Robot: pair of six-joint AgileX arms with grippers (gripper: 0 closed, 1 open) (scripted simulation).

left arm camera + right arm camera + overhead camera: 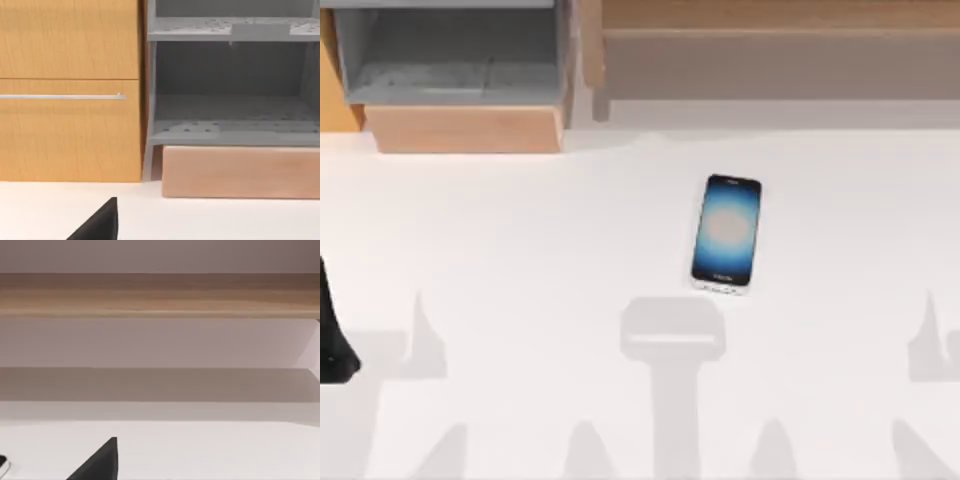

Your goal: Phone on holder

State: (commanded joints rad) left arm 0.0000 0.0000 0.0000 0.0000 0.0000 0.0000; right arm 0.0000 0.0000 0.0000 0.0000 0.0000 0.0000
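The phone [726,234] lies flat, screen up, near the middle of the white desk [520,250], slightly toward its right edge. We cannot tell the state of either claw. We should approach from above and grip its long edges squarely.

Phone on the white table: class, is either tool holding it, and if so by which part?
Nothing is held. The phone lies flat, screen up, on the table, with no tool touching it. The left arm sits parked at the table's left edge.
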